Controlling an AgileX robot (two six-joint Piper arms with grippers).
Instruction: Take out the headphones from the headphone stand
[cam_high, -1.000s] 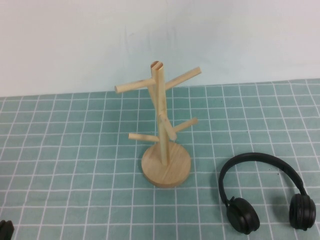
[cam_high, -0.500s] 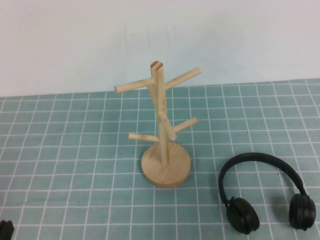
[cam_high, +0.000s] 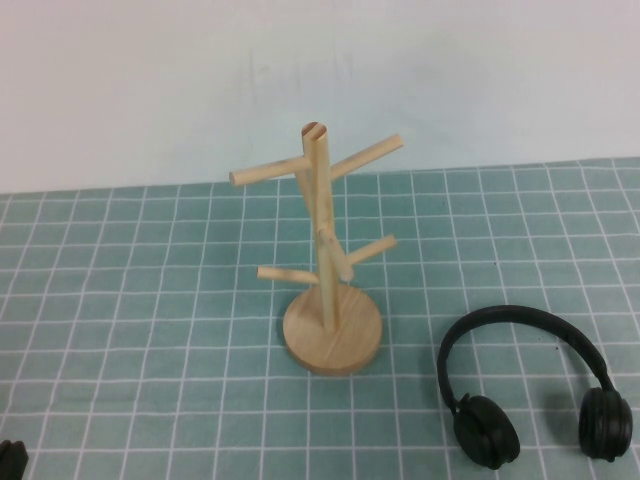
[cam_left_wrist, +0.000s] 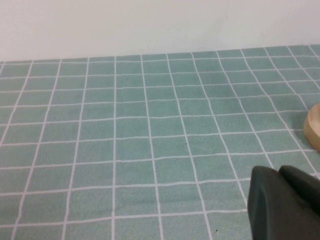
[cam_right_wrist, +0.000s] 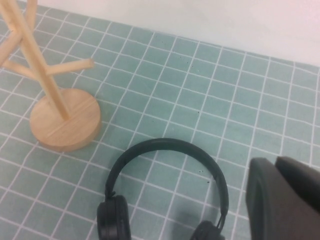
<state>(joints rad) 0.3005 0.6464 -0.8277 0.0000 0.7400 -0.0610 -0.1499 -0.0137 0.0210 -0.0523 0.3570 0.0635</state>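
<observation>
The black headphones (cam_high: 520, 316) lie flat on the green checked cloth, to the right of the wooden headphone stand (cam_high: 324, 250) and apart from it. The stand is upright with bare pegs. The right wrist view shows the headphones (cam_right_wrist: 165, 146) well below and ahead of my right gripper (cam_right_wrist: 274, 161), with the stand's base (cam_right_wrist: 65, 118) beyond them. My right gripper is shut, empty, and out of the high view. My left gripper (cam_left_wrist: 277, 171) is shut and empty over bare cloth at the near left; a dark bit of it shows in the high view (cam_high: 10, 460).
The green cloth with a white grid (cam_high: 140, 300) covers the table up to a white wall at the back. The edge of the stand's base (cam_left_wrist: 315, 128) shows in the left wrist view.
</observation>
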